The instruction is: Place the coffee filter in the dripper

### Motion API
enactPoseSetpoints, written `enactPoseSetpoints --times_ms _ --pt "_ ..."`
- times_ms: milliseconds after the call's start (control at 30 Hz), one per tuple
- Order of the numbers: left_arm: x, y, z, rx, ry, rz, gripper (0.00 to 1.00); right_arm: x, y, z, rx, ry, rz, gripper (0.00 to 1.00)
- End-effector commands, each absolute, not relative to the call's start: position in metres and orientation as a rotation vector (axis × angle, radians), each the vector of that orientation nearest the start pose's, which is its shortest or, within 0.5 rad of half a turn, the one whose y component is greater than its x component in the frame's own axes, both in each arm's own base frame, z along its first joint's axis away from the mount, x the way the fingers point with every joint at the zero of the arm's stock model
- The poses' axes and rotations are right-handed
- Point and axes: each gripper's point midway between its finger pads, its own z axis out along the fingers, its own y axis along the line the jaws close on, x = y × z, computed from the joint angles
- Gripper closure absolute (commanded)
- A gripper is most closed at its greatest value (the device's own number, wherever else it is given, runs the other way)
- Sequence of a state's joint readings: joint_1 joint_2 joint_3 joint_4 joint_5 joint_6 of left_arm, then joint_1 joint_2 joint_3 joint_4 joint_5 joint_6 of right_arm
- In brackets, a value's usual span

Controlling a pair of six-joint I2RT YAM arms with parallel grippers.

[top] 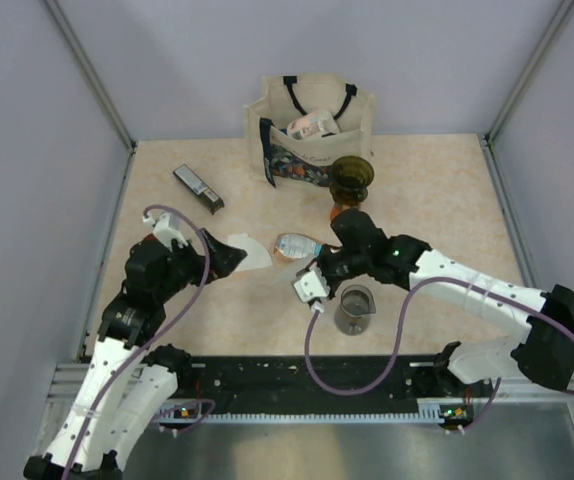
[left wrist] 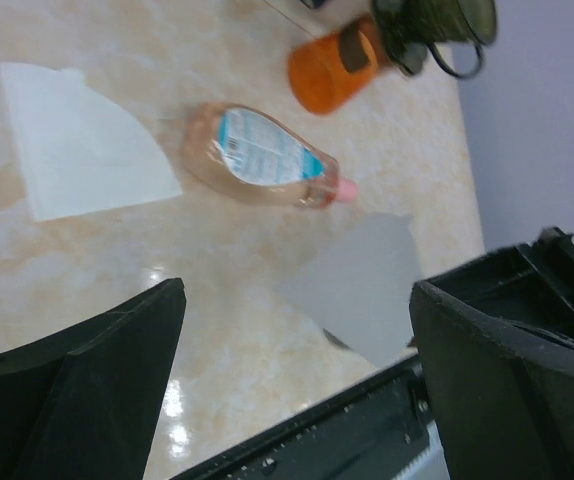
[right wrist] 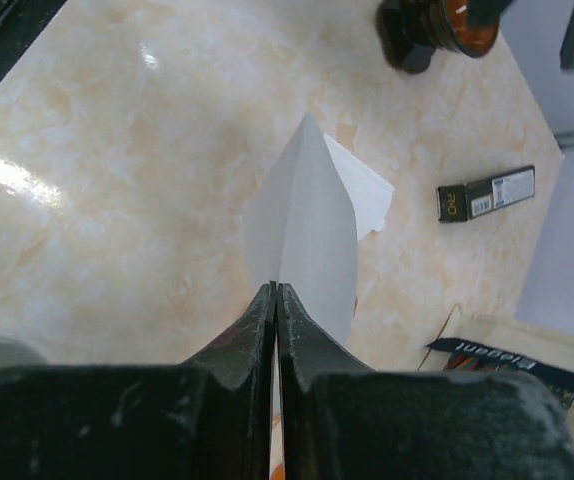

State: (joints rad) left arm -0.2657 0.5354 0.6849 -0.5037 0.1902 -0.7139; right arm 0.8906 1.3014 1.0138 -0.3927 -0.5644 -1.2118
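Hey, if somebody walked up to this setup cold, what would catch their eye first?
Probably the white coffee filter sticking out from the shut fingers of the right gripper, which fills the right wrist view. Next, mid-table, a clear bottle with a blue label lies on its side beside a second filter lying flat, ahead of the wide-open left gripper.

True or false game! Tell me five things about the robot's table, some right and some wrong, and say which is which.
1. The right gripper pinches a white paper filter. True.
2. The left gripper is shut. False: it is open and holds nothing.
3. The pinched filter sits in the dripper. False: it is still between the fingers, away from the dripper.
4. A bottle lies on its side. True.
5. The tote bag is empty. False: things are inside.
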Motion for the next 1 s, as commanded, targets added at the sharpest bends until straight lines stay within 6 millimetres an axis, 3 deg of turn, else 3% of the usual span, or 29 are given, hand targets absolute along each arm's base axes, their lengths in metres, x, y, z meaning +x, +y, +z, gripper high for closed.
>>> enactPoseSetpoints --times_ms 0,200,400,633,967 --pt "0.201 -0.181 0.257 0.068 1.971 -1.192 0.01 0.165 0.324 0.188 -2.214 0.585 0.446 1.0" --pt "0.201 -0.21 0.252 0.191 1.978 -1.236 0.01 0.158 0.324 0.18 -2.324 0.473 0.438 1.0" --pt "0.197 -0.238 0.217 0.343 2.128 -1.108 0.01 0.162 0.327 0.178 -2.346 0.48 0.416 1.0" --pt "0.209 -0.24 0.191 0.34 2.207 -0.963 0.06 0.159 0.328 0.18 -2.354 0.466 0.432 1.0" --pt "0.209 -0.255 0.184 0.405 2.243 -0.967 0.14 0.16 0.333 0.178 -2.364 0.476 0.434 1.0"
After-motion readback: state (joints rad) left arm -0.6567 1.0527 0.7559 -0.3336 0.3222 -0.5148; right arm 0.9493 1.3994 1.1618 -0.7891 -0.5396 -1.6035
